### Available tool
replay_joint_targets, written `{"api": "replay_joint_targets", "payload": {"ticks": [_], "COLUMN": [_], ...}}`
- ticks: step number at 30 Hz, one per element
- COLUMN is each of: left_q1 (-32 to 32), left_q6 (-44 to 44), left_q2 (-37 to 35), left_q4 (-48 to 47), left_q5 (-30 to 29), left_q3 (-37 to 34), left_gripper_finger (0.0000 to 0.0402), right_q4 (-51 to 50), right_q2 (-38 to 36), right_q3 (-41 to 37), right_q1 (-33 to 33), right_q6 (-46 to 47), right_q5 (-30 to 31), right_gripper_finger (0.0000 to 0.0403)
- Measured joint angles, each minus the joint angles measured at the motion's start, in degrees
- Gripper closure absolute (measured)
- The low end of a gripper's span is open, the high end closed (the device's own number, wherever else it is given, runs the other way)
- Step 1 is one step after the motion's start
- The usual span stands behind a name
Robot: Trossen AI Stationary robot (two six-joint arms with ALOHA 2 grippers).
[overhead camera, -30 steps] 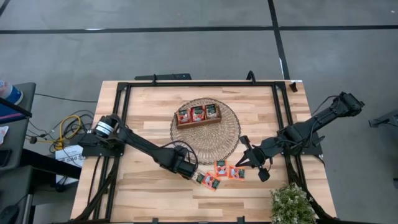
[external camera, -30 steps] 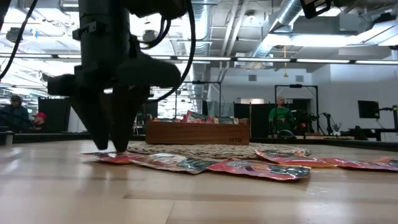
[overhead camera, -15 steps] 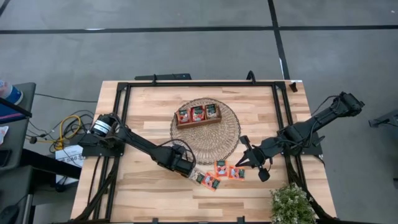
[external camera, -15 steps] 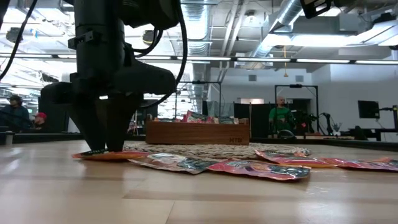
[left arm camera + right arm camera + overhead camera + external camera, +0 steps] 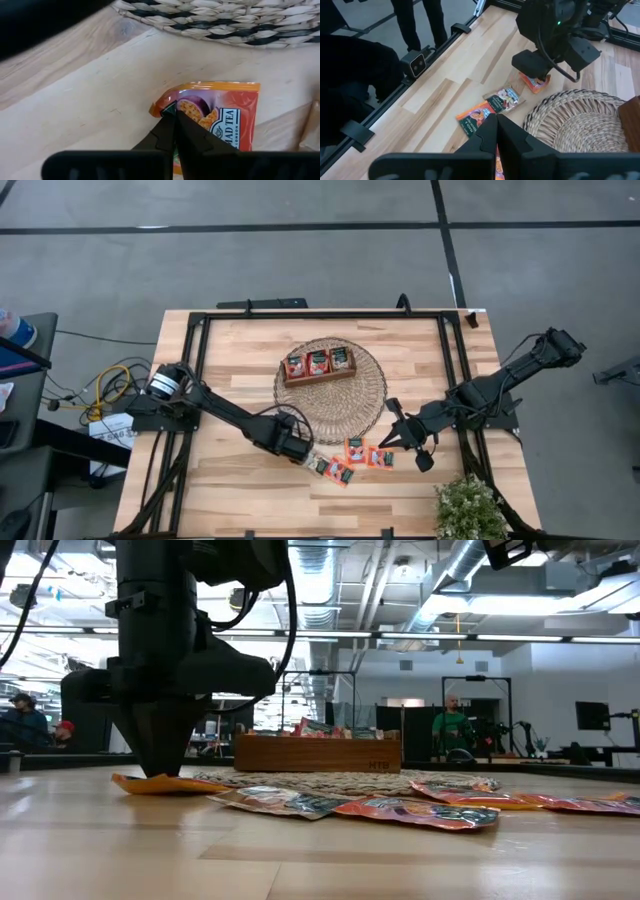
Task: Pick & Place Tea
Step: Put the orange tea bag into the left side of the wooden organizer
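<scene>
The left gripper (image 5: 175, 117) pinches the red-orange square tea sachet (image 5: 220, 117) by its corner; the low view shows that sachet still on the wooden tabletop (image 5: 320, 860).

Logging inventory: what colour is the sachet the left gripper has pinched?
Orange sachet, purple fruit picture; left wrist view.

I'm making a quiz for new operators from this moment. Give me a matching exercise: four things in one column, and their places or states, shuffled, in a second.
Things:
1. left gripper
2. right gripper
3. wooden tray
4. potted plant

Places or states:
A. at the table's near right corner
B. jaws shut on a tea sachet just off the woven mat
C. on the mat, sachets in its compartments
D. waiting beside the loose sachets, holding nothing

Pairs: 1-B, 2-D, 3-C, 4-A
</scene>
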Motion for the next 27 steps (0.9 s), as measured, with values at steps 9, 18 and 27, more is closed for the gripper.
{"api": "replay_joint_targets", "payload": {"ticks": [9,18,27], "left_q1": [-0.3,1.6,10.4], "left_q6": [4.4,14.0,37.3], "left_q2": [0.9,0.9,1.2], "left_q4": [-20.4,-38.4,-37.9], "left_q5": [-8.3,-32.5,-49.9], "left_q3": [13.8,26.1,26.7], "left_gripper_finger": [0.0401,0.0401,0.0401], "right_q4": [0.0,0.0,-0.8], "right_q2": [0.0,0.0,0.0], "right_q3": [0.0,0.0,0.0], "right_q1": [0.0,0.0,-0.6], "right_q6": [0.0,-0.5,-0.3], "right_q5": [0.0,1.0,6.5], "right_gripper_finger": [0.0403,0.0403,0.0403]}}
